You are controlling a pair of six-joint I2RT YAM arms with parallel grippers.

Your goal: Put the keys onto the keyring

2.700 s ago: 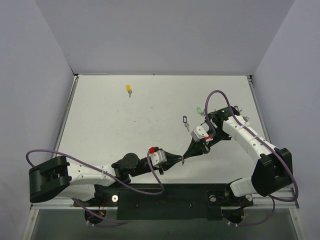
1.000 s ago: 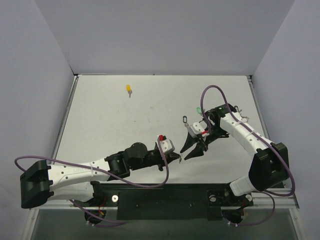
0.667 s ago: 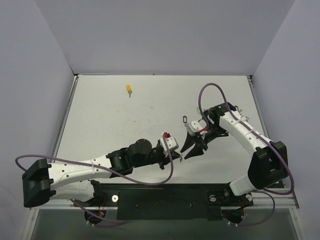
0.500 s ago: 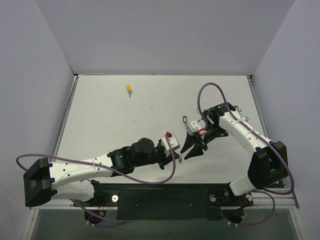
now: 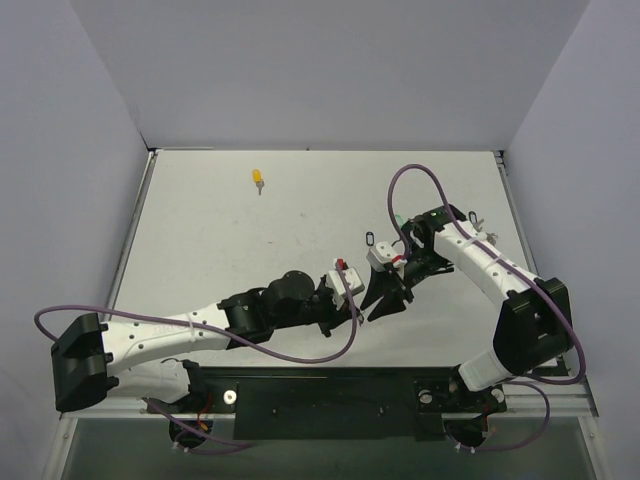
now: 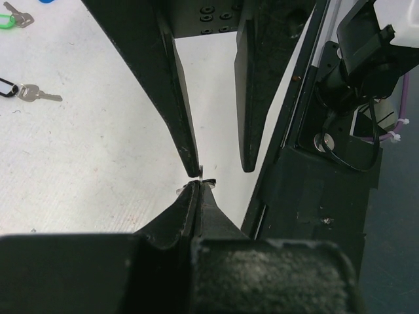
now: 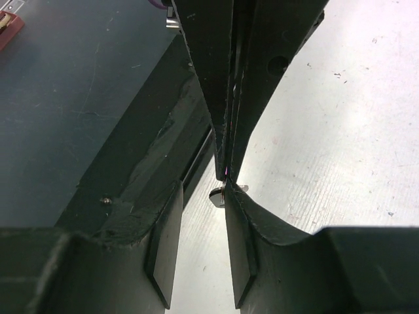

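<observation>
My left gripper is shut on the keyring, of which only a thin red sliver and a small silver piece show at its tips. My right gripper is open. Its two fingers are just short of the left gripper's tips, and one pad touches the silver piece. In the top view both grippers meet tip to tip at the table's near middle. A yellow key lies far back left. A green key and a blue key head lie beyond the right gripper.
A small black-outlined key tag with a silver key lies just behind the right gripper. The black base rail runs along the near edge. The right arm's purple cable loops above its wrist.
My left arm has moved only a little, with its shut gripper now just short of the right gripper's open fingers. The right gripper has shifted slightly back and left.
</observation>
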